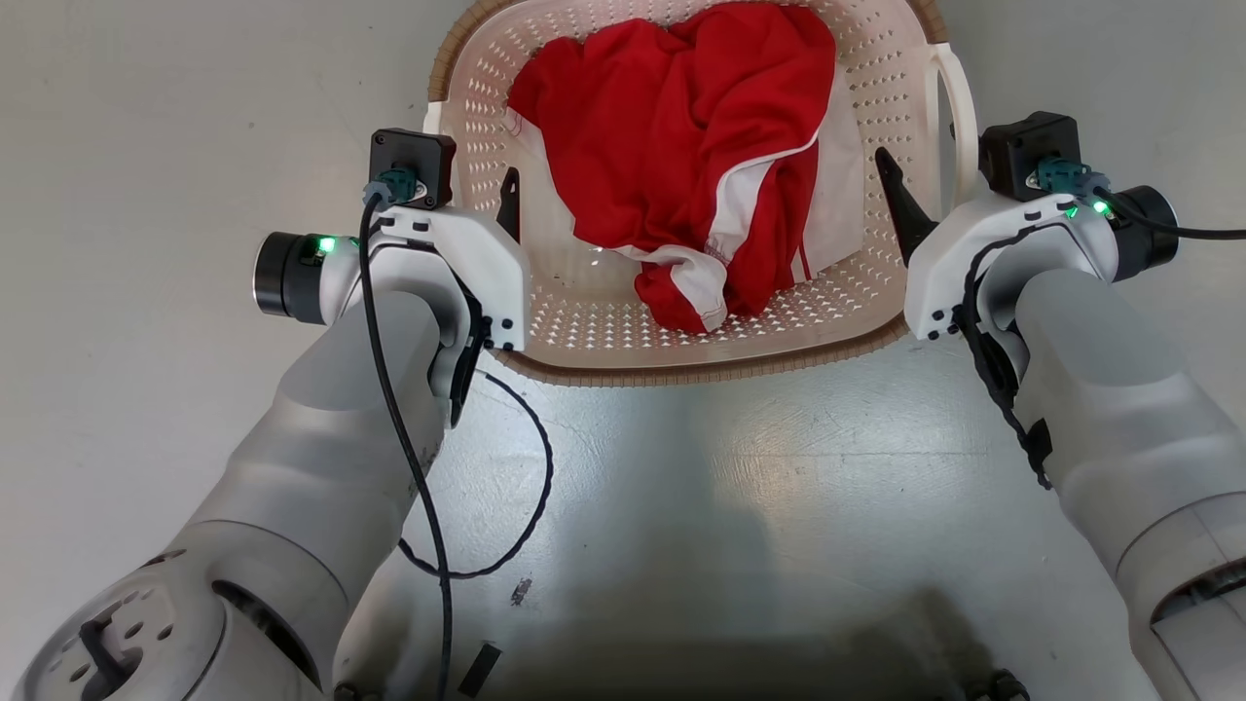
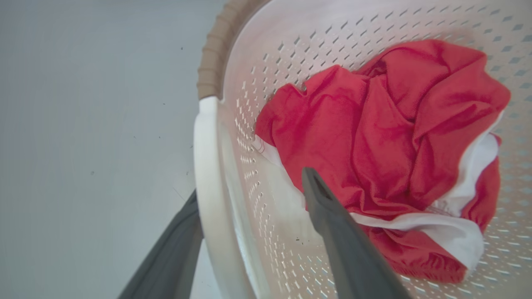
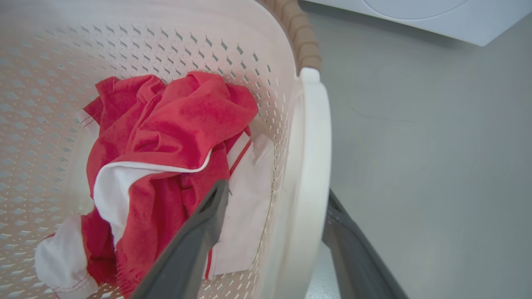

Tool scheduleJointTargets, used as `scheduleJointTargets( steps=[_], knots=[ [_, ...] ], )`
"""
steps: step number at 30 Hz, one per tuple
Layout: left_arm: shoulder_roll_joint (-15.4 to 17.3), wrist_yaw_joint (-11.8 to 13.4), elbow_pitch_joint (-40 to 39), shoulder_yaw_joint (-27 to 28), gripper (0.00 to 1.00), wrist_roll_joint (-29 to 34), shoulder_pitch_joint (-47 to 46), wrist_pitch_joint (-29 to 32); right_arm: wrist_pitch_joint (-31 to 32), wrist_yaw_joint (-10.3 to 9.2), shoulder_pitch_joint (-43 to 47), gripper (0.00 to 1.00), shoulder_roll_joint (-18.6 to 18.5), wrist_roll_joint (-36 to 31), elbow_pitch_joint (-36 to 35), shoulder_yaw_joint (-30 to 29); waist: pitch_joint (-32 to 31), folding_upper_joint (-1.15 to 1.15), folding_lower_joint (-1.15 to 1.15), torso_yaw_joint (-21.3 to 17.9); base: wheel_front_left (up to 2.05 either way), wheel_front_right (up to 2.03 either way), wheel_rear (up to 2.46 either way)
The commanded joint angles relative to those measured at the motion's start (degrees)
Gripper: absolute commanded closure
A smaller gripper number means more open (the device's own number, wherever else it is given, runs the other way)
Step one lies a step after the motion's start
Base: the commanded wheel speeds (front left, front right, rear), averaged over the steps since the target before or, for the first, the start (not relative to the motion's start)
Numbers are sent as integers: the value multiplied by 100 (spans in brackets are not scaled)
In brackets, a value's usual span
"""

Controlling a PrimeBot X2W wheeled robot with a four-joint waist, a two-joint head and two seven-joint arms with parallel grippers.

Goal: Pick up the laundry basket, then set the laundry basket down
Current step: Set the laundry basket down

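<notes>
**Straddling both handles of the basket, fingers apart**

Sitting at the upper centre of the head view, the laundry basket (image 1: 701, 371) is on the grey floor (image 1: 146, 195), its brown rim towards the bottom of the frame. A crumpled red and white garment (image 1: 681, 146) lies inside it, heaped against the far wall.

In the left wrist view the left gripper (image 2: 249, 187) has its 2 fingers spread across the basket's white left handle (image 2: 205, 166). 1 finger is outside, close against the handle's outer edge. The other is inside the basket, clear of the perforated wall and over the edge of the garment.

In the right wrist view the right gripper (image 3: 277, 190) stands the same way at the white right handle (image 3: 311, 166). Its fingers are apart: 1 inside above the cloth, 1 outside and partly hidden behind the handle.

A white washing machine (image 3: 415, 16) shows at the upper right of that view. A black cable (image 1: 526, 487) loops from the left arm in the head view.
</notes>
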Motion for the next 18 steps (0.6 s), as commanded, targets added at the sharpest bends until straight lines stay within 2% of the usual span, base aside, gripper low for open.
scheduleJointTargets(
  steps=[1, 18],
  knots=[
    [104, 42, -21, 40, 0, -83, 41, -48, -51, 34, 197, 0, 117, -107, -55, 3, -15, 0, 0, -5, 0, 0, 0],
    [104, 55, 62, 27, 0, -199, 198, -59, -66, 34, 345, 0, 126, -437, -55, -410, -391, 0, 0, -31, 0, 0, 0]
  ],
)
